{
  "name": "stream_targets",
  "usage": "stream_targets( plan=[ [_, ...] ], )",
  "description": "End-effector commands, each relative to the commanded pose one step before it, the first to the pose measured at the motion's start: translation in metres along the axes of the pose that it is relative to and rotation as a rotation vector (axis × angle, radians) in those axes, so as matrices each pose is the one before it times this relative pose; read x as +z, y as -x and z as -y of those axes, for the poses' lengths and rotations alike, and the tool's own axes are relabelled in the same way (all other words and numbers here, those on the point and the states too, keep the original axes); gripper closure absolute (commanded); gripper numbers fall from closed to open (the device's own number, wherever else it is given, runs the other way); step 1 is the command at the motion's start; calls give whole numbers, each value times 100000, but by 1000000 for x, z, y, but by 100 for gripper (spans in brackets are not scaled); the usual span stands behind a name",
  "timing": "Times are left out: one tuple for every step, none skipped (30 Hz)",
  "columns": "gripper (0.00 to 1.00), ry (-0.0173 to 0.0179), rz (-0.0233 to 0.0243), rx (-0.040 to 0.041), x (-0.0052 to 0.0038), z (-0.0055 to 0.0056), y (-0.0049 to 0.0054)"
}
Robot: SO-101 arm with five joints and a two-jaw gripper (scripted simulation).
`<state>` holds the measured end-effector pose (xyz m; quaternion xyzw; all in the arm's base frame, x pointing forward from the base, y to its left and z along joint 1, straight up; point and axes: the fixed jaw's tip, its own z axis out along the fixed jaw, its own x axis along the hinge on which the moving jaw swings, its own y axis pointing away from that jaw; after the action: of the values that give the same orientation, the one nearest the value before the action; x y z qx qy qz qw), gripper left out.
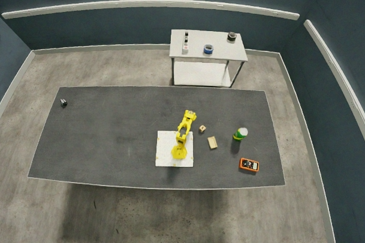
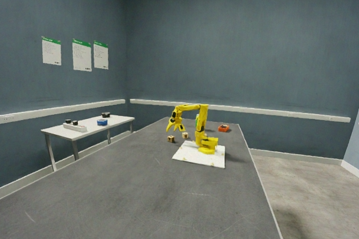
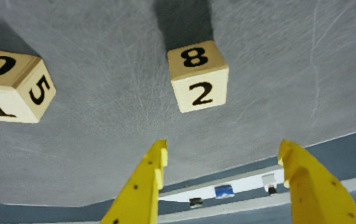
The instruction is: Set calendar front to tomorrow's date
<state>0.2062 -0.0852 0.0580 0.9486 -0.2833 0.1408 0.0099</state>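
One wooden cube (image 3: 199, 77) (image 2: 171, 138) stands on the dark table. The wrist view shows an 8 and a 2 on it; the arm hides it in the top view. The second cube (image 3: 30, 87) (image 1: 202, 128) (image 2: 185, 135) stands apart from it, with a 5, part of a round digit and part of another mark showing, cut by the wrist view's left edge. The pale tray (image 1: 212, 142) lies right of the base, without cubes in it. My gripper (image 3: 222, 149) (image 2: 175, 130) is open and empty, above the table near the 8-and-2 cube. The month's name is not readable.
A green can (image 1: 240, 134) stands right of the tray. An orange multimeter (image 1: 249, 164) (image 2: 223, 128) lies nearer the table's front right. My base stands on a white board (image 1: 163, 146) (image 2: 188, 157). A small dark object (image 1: 63, 102) lies at the far left.
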Motion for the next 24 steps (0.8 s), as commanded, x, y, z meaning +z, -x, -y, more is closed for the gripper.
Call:
stream_targets(
  plan=[
    [65,1839,16781,-11795,5672,-3203,464],
    [65,250,1444,-1151,716,-240,60],
    [65,228,1437,-1115,690,-238,36],
    [65,206,1431,-1078,662,-237,15],
    [65,186,1424,-1038,632,-237,-7],
    [65,165,1419,-996,600,-238,-27],
    [65,146,1413,-952,566,-239,-46],
    [65,127,1408,-905,530,-241,-65],
    [65,108,1403,-855,490,-243,-82],
    [65,0,0,0,0,0,0],
    [65,0,0,0,0,0,0],
    [65,116,1840,-1041,582,-327,-132],
    [65,0,0,0,0,0,0],
    [65,0,0,0,0,0,0],
    [65,0,0,0,0,0,0],
    [65,0,0,0,0,0,0],
    [65,0,0,0,0,0,0],
    [65,0,0,0,0,0,0],
    [65,0,0,0,0,0,0],
    [65,0,0,0,0,0,0],
    [65,0,0,0,0,0,0],
    [65,0,0,0,0,0,0],
    [65,0,0,0,0,0,0],
    [65,0,0,0,0,0,0]
  ],
)
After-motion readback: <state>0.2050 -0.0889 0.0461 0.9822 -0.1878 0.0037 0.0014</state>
